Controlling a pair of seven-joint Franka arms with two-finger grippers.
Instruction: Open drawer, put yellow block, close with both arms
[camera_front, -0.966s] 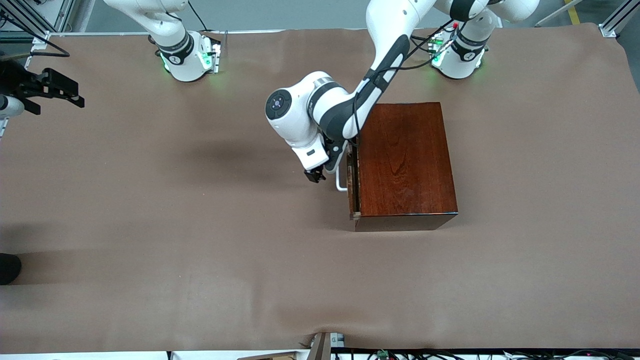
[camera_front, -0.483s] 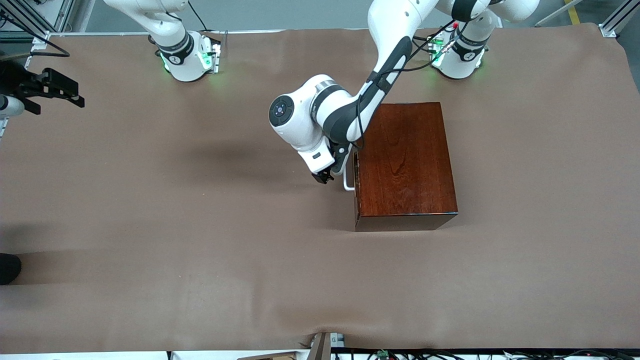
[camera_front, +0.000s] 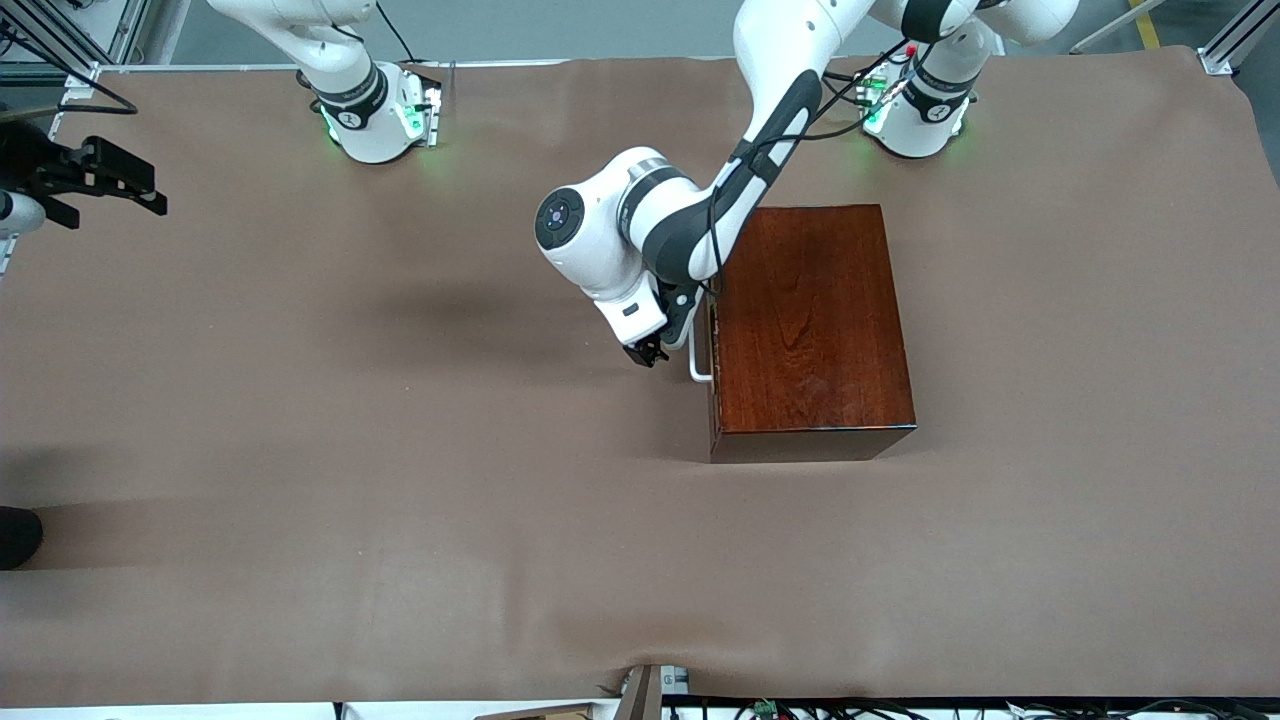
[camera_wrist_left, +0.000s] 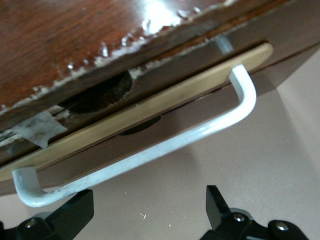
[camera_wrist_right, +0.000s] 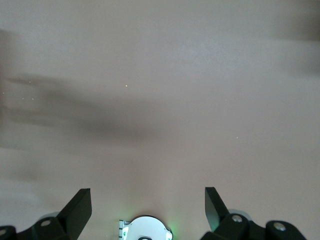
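Note:
The dark reddish-brown wooden box (camera_front: 812, 320) stands mid-table toward the left arm's end. Its drawer (camera_front: 712, 350) is pushed in, with the white U-shaped handle (camera_front: 697, 357) sticking out. In the left wrist view only a thin light-wood strip of the drawer (camera_wrist_left: 150, 106) shows above the handle (camera_wrist_left: 150, 150). My left gripper (camera_front: 648, 352) is in front of the drawer, just off the handle. It (camera_wrist_left: 147, 212) is open and empty. My right gripper (camera_front: 148, 195) waits up in the air at the right arm's end of the table. It (camera_wrist_right: 147, 210) is open and empty. The yellow block is out of view.
Brown cloth (camera_front: 400, 450) covers the whole table. The arms' green-lit bases (camera_front: 375, 115) stand along the table edge farthest from the front camera. A dark object (camera_front: 15, 535) sits at the cloth's edge at the right arm's end.
The drawer stood slightly open one second ago and is now pushed in. My left gripper moved toward the box with it. The right arm has not moved.

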